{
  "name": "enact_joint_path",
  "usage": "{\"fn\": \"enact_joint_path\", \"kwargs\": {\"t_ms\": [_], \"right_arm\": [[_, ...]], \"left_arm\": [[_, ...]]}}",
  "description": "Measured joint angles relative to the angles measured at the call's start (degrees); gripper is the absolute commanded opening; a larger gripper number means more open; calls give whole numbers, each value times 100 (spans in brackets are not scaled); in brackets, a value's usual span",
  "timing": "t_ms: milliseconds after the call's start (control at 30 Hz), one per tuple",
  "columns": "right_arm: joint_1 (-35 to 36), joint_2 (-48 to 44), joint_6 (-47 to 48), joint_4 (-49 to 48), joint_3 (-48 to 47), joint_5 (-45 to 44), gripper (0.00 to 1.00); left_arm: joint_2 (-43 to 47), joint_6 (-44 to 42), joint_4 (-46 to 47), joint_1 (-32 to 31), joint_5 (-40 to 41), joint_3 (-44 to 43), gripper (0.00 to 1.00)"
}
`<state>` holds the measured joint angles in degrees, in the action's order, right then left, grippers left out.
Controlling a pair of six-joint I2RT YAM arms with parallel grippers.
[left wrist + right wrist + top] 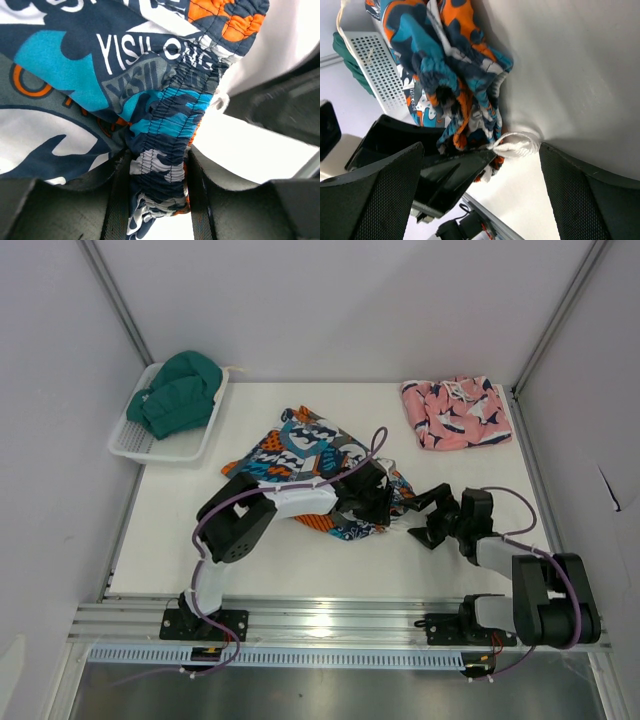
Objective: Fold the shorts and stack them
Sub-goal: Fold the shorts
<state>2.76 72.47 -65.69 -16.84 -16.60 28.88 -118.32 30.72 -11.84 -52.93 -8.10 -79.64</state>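
Note:
The teal, orange and navy patchwork shorts (305, 455) lie crumpled mid-table. My left gripper (385, 502) is at their right edge, shut on the gathered elastic waistband (162, 150), which fills the gap between both fingers (116, 200). My right gripper (422, 517) stands open just to the right of that, low over the table. Its view shows the bunched shorts (455, 100) and a white drawstring loop (517, 145) between its wide-apart fingertips (481, 150), touching neither pad. The pink shark-print shorts (457, 412) lie folded at the back right.
A white perforated basket (150, 445) holding a green garment (180, 392) stands at the back left. White walls close in both sides. The aluminium rail (330, 620) with the arm bases runs along the near edge.

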Motion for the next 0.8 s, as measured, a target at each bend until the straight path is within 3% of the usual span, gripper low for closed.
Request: {"fn": "enact_joint_path", "kwargs": {"t_ms": [800], "right_arm": [[595,1209,-1091,-1333,-221,-175,99]], "left_arm": [[164,555,409,131,-411,238,46]]}}
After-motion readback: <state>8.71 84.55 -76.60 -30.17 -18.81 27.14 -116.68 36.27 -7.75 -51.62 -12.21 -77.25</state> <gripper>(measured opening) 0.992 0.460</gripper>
